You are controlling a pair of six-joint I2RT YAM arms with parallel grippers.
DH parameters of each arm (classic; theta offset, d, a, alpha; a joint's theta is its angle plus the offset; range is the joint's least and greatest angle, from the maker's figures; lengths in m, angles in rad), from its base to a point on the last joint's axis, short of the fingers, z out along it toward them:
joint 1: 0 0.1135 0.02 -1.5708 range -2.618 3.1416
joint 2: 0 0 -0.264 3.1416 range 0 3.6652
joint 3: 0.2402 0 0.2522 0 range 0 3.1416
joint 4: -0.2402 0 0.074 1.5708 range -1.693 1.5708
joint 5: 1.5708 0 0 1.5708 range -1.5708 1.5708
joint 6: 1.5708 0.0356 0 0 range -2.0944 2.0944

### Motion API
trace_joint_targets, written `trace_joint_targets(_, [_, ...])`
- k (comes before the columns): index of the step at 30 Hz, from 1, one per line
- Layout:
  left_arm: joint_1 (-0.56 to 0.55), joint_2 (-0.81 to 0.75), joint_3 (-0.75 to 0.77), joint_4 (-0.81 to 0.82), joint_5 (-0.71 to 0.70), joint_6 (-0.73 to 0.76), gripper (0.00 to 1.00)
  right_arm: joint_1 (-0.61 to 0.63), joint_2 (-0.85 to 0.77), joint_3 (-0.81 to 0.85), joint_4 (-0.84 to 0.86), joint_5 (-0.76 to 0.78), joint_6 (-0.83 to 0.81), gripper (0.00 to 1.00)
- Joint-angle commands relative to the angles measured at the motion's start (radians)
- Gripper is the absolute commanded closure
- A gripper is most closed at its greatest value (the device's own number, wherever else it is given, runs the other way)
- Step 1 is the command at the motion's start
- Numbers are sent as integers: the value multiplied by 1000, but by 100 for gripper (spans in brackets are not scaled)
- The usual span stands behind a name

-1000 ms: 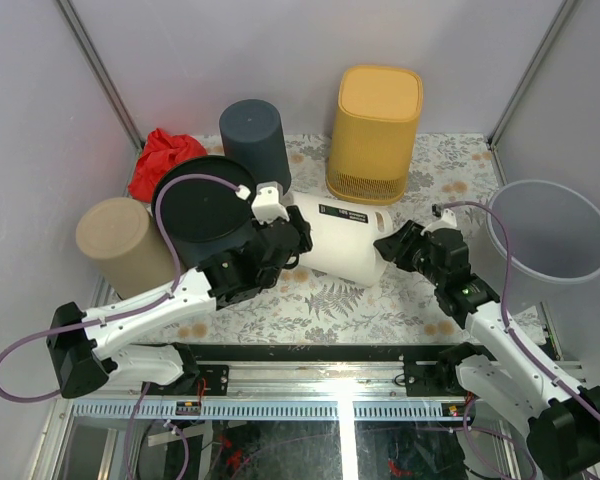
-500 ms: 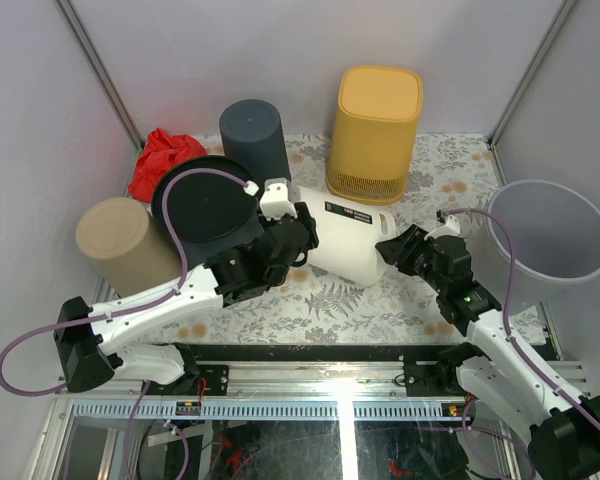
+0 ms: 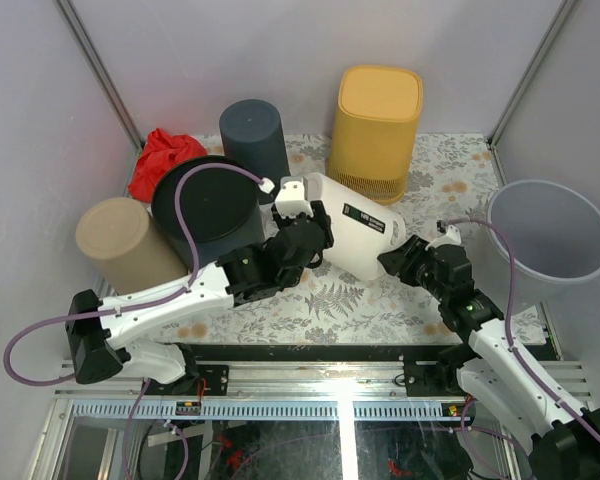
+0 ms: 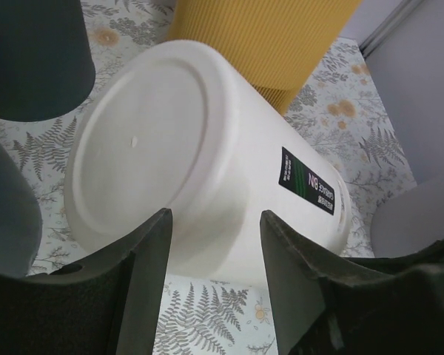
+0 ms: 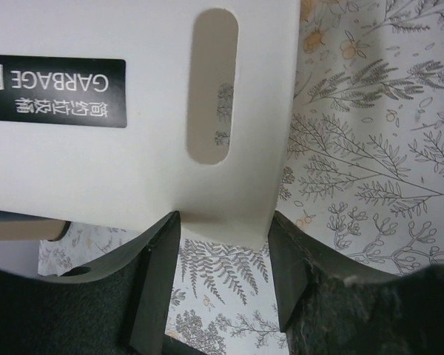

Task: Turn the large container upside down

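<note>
Holding the white bin (image 3: 355,232) at both ends, mid-table on the fern-print cover (image 3: 380,305).

From the top camera: lying on its side and slanted, closed bottom toward the left and rear, open end toward the right and front. Clamped over the bottom's edge with the left gripper (image 3: 302,238); clamped on the wall at the open end with the right gripper (image 3: 395,262). Ringed by a yellow bin (image 3: 375,125) just behind, a dark grey bin (image 3: 252,135) and a black bin (image 3: 205,205) to the left, then a tan bin (image 3: 120,240), a red cloth (image 3: 165,158) and, well to the right, a see-through grey bin (image 3: 550,235). Cannot tell whether touching the cover.

Only from the left wrist: the round, recessed bottom face, with black fingers (image 4: 144,281) pressed either side of its lower edge.

From the right wrist: an oval slot (image 5: 213,85) cut through the wall, fern print visible through it, beside a black label (image 5: 55,92) reading "GARBAGE".
</note>
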Motion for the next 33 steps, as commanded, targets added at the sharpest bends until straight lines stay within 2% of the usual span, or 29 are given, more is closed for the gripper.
trace_joint_targets(1, [-84, 53, 49, 99, 159, -47, 52, 32, -34, 5, 165, -119, 36, 45])
trace_joint_targets(15, [-124, 119, 86, 88, 113, -48, 52, 33, -60, -55, 201, -105, 24, 43])
trace_joint_targets(23, [-109, 55, 15, 81, 57, -51, 49, 33, 54, -14, 281, -189, 7, 42])
trace_joint_targets(33, [-35, -156, -163, 69, 51, -92, 48, 70, 240, 141, 303, -259, -29, 40])
